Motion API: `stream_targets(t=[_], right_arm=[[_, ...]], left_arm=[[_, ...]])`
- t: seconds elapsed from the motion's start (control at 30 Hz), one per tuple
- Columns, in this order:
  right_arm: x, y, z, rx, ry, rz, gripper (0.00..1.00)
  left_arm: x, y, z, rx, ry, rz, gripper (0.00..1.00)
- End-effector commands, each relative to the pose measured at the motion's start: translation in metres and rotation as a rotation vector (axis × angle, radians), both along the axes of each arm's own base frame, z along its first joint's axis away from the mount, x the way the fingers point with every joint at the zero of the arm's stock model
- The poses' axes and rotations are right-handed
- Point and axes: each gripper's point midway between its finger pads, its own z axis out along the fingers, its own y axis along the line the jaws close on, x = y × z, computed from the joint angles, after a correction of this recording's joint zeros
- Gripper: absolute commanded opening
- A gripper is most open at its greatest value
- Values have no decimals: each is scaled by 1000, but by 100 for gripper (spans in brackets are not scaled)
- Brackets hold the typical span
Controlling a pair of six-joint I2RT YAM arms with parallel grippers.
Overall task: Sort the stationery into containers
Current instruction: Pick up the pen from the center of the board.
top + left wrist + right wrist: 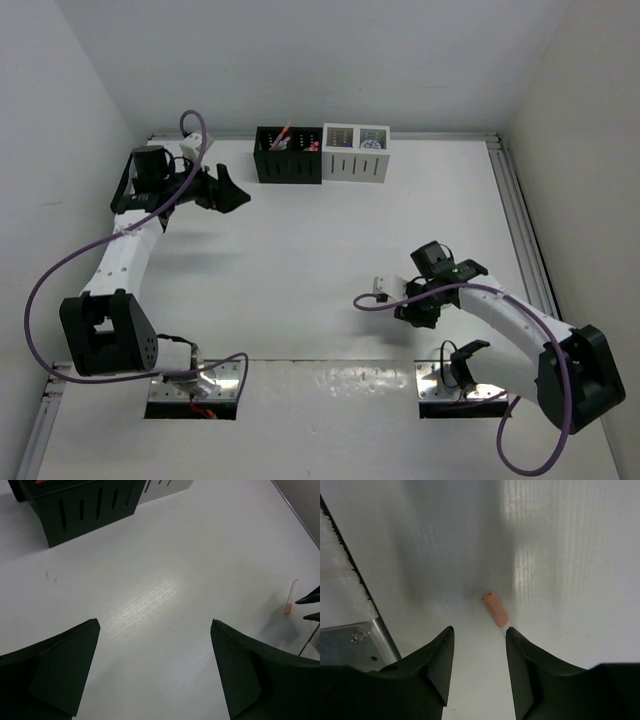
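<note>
- Your left gripper (pixel 154 622) is hanging wide open over the table (pixel 165 580), gripping nothing, near the black organiser (pixel 80 510).
- Your right gripper (pixel 480 629) is hovering low with its jaws partly apart and nothing between them.
- The orange-tipped pen (pixel 494 608) is lying flat just ahead of its right-hand jaw.
- The white organiser (pixel 355 168) is sitting against the black one at the far edge.

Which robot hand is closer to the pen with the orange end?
Right. The right gripper has the pen just ahead of it. The left gripper is far off, near the black box.
</note>
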Motion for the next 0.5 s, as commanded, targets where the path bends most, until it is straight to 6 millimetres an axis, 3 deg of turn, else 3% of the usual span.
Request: stream_targets(t=[0.0, 0.17, 0.47], right_arm=[[22, 8, -3, -5, -111, 113, 45], [20, 8, -15, -21, -134, 177, 46], [14, 8, -30, -46, -131, 281, 43]], left_arm=[[-9, 2, 4, 22, -31, -49, 100], [-6, 7, 9, 24, -48, -35, 100], [-1, 16, 2, 23, -21, -11, 100]])
